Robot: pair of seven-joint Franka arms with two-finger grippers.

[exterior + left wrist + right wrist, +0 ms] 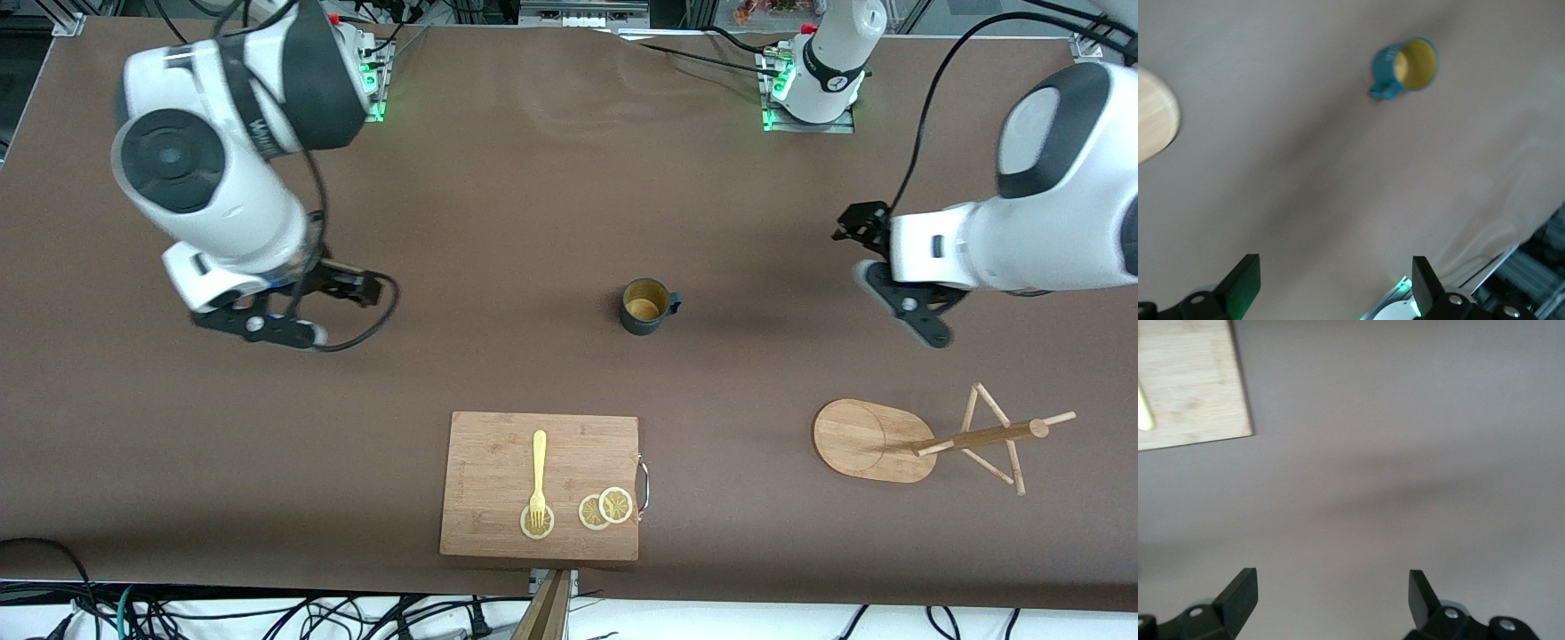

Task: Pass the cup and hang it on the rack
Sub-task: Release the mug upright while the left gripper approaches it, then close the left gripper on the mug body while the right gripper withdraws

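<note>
The dark teal cup (646,305) stands upright on the brown table near its middle, its loop handle toward the left arm's end. It also shows in the left wrist view (1405,65), yellowish inside. The wooden rack (876,440) stands nearer the front camera, toward the left arm's end, with its pole and thin pegs (987,434). Its oval base edge shows in the left wrist view (1155,113). My left gripper (920,316) (1336,280) is open and empty above bare table toward the left arm's end. My right gripper (267,327) (1331,593) is open and empty over bare table toward the right arm's end.
A rectangular wooden cutting board (542,462) (1188,383) lies near the table's front edge with a yellow fork (538,476) and lemon slices (606,508) on it. Cables trail from both wrists.
</note>
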